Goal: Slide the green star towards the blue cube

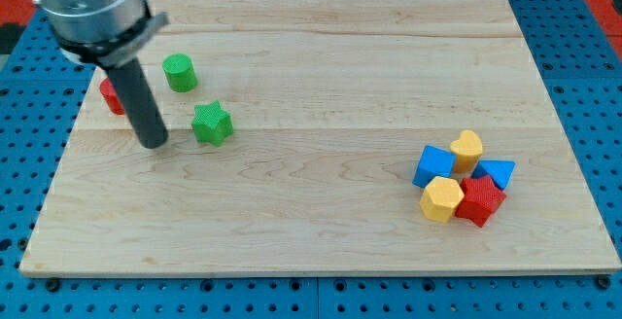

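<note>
- My tip [154,145] rests on the wooden board [321,241] at the view's left. The rod ends plainly, with no fingers to release or clench, and it grasps nothing.
- The green star [211,124] lies just beside my tip, to the view's right. A narrow strip of board shows between them, so they appear apart (contact cannot be ruled out at this angle).
- A green cylinder [179,72] stands near the star, towards the view's top and slightly left, apart from it.
- A red block [112,95] sits behind the rod at the view's left. The rod hides most of it, so its shape cannot be made out.
- The arm's grey housing is cut off by the view's top edge.
- The blue cube [433,164] lies well apart from the star, at the view's right, on the left side of a tight cluster.
- In that cluster: a yellow heart [466,149] just above the cube's right, a yellow hexagonal block [441,198] below it, a red block [480,200] of star-like outline, and a blue block [498,172] partly hidden, shape uncertain.
</note>
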